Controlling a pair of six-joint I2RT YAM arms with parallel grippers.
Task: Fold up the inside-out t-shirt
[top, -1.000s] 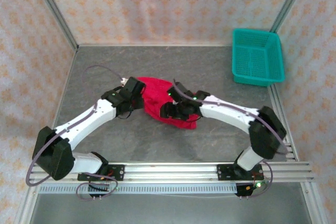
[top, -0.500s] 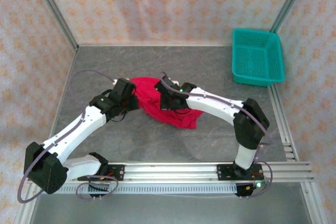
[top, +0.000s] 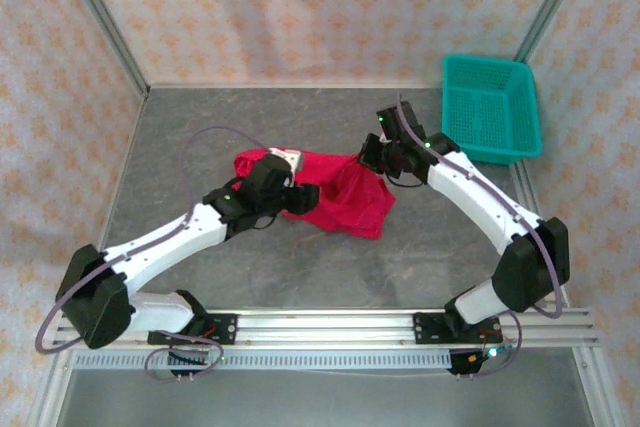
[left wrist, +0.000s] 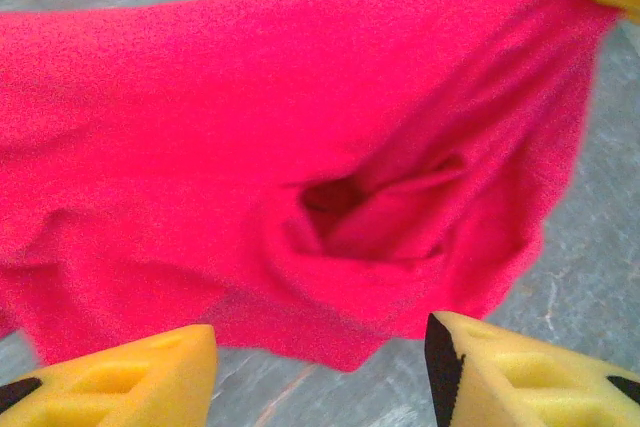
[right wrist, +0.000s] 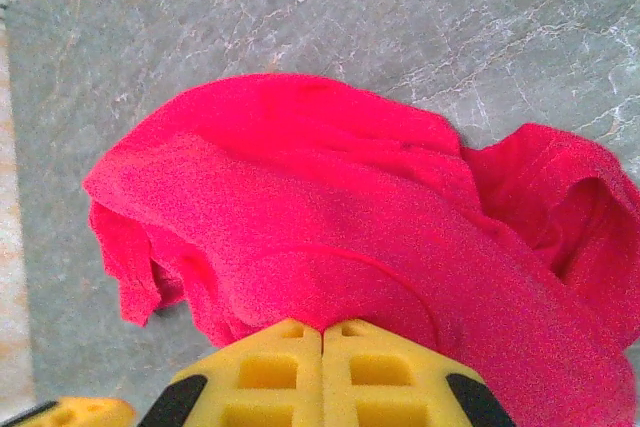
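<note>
A bright red inside-out t-shirt (top: 338, 205) lies bunched near the middle of the grey table (top: 190, 137), with both robot arms reaching in over it. Seen from above, the right gripper (top: 366, 159) sits at the garment's 1 o'clock edge, clenched on the cloth. In its own wrist camera the two yellow fingers (right wrist: 270, 367) press flat together at 6 o'clock, and red fabric runs straight up to their tips. From there the shirt spreads across the stone-patterned surface, with a rumpled opening gaping at 3 o'clock.

The left gripper (top: 300, 195) moves above the middle of the shirt, released. Its wrist camera shows the yellow fingers (left wrist: 140, 372) spread apart at 7 and 5 o'clock, with nothing between them. The shirt's lower edge lies just beyond them. In that view the cloth is drawn taut toward 1 o'clock, where a yellow fingertip of the other arm pinches it, and a dark fold puckers the middle of the fabric.

A teal mesh basket (top: 490, 107) stands well apart from the shirt, out at its 2 o'clock.
</note>
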